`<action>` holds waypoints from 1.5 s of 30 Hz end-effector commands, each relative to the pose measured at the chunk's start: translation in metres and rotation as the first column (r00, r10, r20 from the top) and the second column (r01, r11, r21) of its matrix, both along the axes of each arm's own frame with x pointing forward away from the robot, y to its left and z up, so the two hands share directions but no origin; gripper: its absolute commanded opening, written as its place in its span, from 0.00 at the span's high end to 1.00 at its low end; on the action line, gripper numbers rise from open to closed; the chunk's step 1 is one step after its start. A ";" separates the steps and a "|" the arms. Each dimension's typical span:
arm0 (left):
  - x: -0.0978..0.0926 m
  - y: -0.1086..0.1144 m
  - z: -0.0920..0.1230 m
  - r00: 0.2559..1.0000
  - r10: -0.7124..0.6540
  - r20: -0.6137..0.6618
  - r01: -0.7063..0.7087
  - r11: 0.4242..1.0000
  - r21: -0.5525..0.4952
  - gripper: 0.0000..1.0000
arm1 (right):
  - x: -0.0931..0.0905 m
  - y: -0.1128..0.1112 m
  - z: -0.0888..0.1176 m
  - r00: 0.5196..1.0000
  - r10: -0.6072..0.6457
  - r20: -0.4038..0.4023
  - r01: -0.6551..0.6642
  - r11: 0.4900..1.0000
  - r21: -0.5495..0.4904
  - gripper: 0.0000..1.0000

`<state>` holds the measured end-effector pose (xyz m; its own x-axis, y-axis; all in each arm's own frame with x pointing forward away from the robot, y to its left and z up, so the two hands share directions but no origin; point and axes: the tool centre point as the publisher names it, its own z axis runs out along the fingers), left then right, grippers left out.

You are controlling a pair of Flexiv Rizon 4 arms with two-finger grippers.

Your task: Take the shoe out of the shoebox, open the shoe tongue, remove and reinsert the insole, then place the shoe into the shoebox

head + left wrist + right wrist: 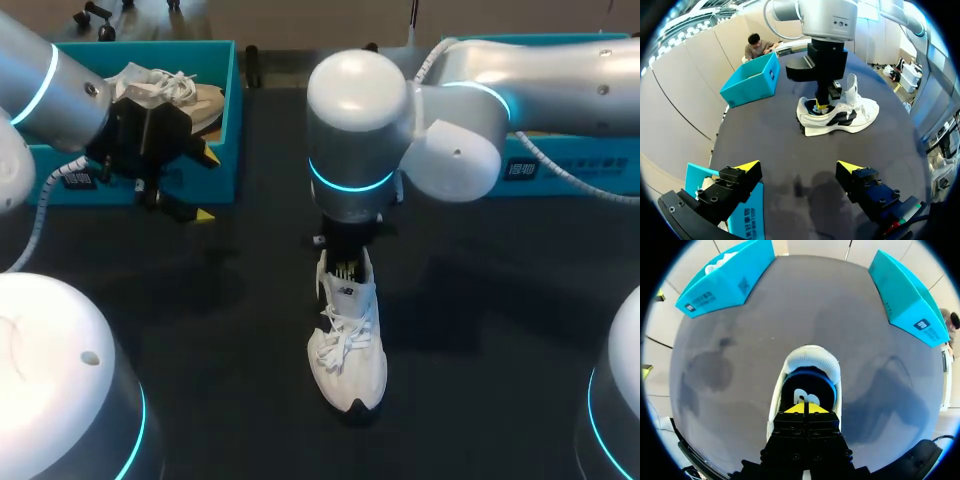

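The white shoe (347, 352) stands upright on its sole in the middle of the dark counter (200, 330), outside both boxes, with the toe to the near side and the heel to the far side. Its tongue (852, 88) is lifted up, and in the right wrist view the dark insole (807, 390) shows inside the opening.

The right arm comes in from the right and reaches to the middle. The right gripper (805, 408) is lowered into the heel part of the shoe's opening, with its yellow tips pressed together just over the insole. If it pinches the edge of the insole, I cannot tell.

The left gripper (799, 166) is over the counter at the far left, just beside the front wall of the left shoebox (225, 130). Its fingers are spread wide and hold nothing. It is well apart from the shoe.

In the left shoebox lies a second shoe (170, 88), pale with white laces. The right shoebox (565, 165), also teal, stands at the far right.
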<state>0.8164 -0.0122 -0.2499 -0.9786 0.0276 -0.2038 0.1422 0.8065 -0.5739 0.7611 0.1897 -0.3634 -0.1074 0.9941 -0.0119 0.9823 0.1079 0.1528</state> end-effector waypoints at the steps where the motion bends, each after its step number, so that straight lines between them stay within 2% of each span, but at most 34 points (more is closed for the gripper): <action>1: -0.001 0.000 0.001 1.000 0.001 0.001 -0.001 1.000 0.004 0.00 | 0.006 0.003 -0.022 0.999 -0.003 -0.037 0.003 1.000 0.008 1.00; 5: -0.001 0.000 0.001 1.000 0.001 0.001 -0.001 1.000 0.004 0.00 | 0.002 0.001 -0.028 0.999 -0.011 -0.051 0.012 1.000 0.014 1.00; 10: -0.001 0.000 0.001 1.000 0.001 0.001 -0.001 1.000 0.004 0.00 | 0.003 -0.002 -0.006 1.000 -0.018 -0.003 0.018 1.000 -0.012 1.00; 14: -0.001 0.000 0.001 1.000 0.001 0.001 -0.001 1.000 0.004 0.00 | 0.012 -0.001 0.006 0.999 -0.007 0.046 0.009 0.999 -0.031 1.00; 21: -0.001 0.000 0.001 1.000 0.001 0.001 -0.001 1.000 0.004 0.00 | 0.032 0.001 -0.016 0.997 0.007 0.073 -0.007 1.000 0.002 1.00; 25: -0.001 0.000 0.001 1.000 0.001 0.001 -0.001 1.000 0.004 0.00 | 0.037 0.001 -0.033 0.999 0.020 0.043 -0.020 1.000 0.021 1.00; 29: -0.001 0.000 0.001 1.000 0.001 0.001 -0.001 1.000 0.004 0.00 | 0.031 0.002 -0.041 1.000 0.020 0.012 -0.021 0.999 0.027 1.00; 37: -0.001 0.000 0.001 1.000 0.001 0.001 -0.001 1.000 0.004 0.00 | 0.005 -0.001 -0.050 0.999 0.003 -0.051 -0.002 1.000 0.015 1.00; 42: -0.001 0.000 0.001 1.000 0.001 0.001 -0.001 1.000 0.004 0.00 | -0.009 -0.001 -0.048 0.996 -0.002 -0.084 0.003 1.000 0.002 1.00; 45: -0.001 0.000 0.001 1.000 0.001 0.001 -0.001 1.000 0.004 0.00 | -0.012 -0.002 -0.042 0.997 -0.016 -0.069 0.017 1.000 0.009 1.00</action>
